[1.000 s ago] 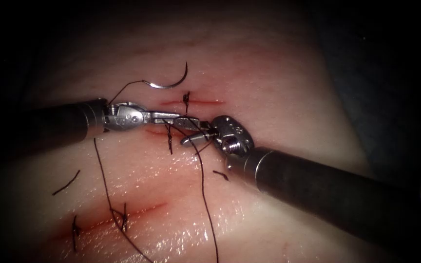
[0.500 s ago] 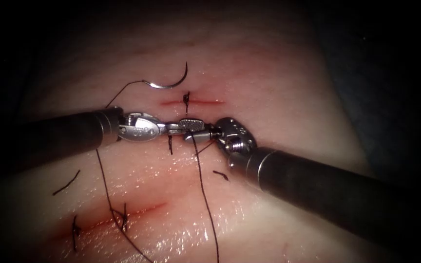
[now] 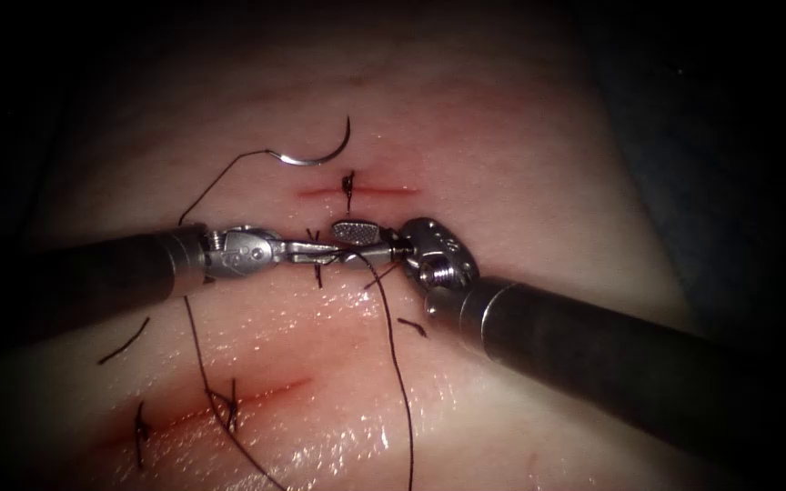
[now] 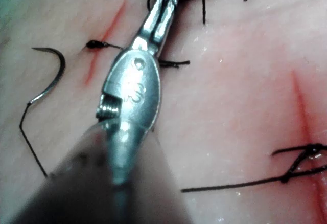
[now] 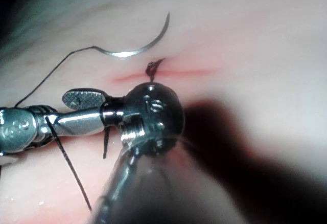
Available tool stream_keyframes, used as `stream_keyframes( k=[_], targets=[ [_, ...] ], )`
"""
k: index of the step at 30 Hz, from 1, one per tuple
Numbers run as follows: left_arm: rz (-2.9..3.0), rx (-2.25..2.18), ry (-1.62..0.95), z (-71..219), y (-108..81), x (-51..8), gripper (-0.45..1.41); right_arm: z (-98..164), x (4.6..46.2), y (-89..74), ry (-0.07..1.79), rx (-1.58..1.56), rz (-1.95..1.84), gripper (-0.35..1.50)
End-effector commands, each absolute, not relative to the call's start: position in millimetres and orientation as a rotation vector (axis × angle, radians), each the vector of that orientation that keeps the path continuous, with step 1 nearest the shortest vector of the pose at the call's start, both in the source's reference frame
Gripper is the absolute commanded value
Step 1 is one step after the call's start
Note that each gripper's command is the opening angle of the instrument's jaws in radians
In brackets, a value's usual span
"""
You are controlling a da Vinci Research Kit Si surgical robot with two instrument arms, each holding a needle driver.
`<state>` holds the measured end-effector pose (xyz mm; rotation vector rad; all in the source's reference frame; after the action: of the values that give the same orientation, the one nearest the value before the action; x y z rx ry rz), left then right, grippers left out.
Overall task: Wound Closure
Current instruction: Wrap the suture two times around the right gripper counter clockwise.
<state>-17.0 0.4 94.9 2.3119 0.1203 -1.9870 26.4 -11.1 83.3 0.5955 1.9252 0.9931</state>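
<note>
tissue (image 3: 520, 164), needle (image 3: 320, 156) lying free, thread (image 3: 393, 364)

Left tool (image 3: 325, 252) fingers closed, right tool (image 3: 361, 244) fingers parted, tips meeting

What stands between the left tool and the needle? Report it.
The upper cut with its knotted stitch. The needle lies free on the tissue above the upper cut; that cut separates it from the left tool. The open right tool sits alongside.

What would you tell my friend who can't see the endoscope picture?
Two tools meet tip to tip on the tissue: the left tool seems shut on the thread, the right tool has open, empty fingers. The curved needle lies loose on the tissue above, held by neither.
</note>
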Motion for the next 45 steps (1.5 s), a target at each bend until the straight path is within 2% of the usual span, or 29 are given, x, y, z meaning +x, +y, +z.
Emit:
stream_keyframes(
  k=[1, 6, 13, 25, 28, 39, 42, 45],
  targets=[
    [-1.896, 2.369, 0.221, 95.7, 0.4, -17.8, -0.45, 83.6, 27.3, -10.7, 1.928, 0.596, 0.987, 0.54],
    [-1.807, 2.398, 0.371, 96.5, 0.3, -18.2, -0.45, 83.6, 27.3, -10.7, 1.929, 0.596, 0.987, 0.54],
    [-1.735, 2.368, 0.440, 95.7, -0.5, -18.2, -0.45, 83.7, 27.4, -10.9, 1.925, 0.599, 0.974, 0.54],
    [-1.888, 2.237, 0.419, 93.3, -2.3, -18.0, -0.45, 83.9, 27.6, -10.6, 1.918, 0.598, 0.920, 0.52],
    [-1.909, 2.212, 0.382, 92.7, -2.7, -18.1, -0.45, 83.9, 27.8, -10.5, 1.920, 0.595, 0.919, 0.52],
    [-2.290, 1.798, -0.052, 92.0, -3.9, -21.1, -0.45, 83.6, 28.5, -11.0, 1.886, 0.572, 0.880, 0.54],
    [-2.446, 1.676, -0.150, 91.8, -4.0, -21.7, -0.45, 83.4, 28.7, -11.6, 1.816, 0.500, 0.907, 0.81],
    [-2.498, 1.650, -0.178, 91.7, -4.0, -21.8, -0.45, 83.1, 29.0, -12.3, 1.731, 0.431, 0.951, 0.86]
  ],
)
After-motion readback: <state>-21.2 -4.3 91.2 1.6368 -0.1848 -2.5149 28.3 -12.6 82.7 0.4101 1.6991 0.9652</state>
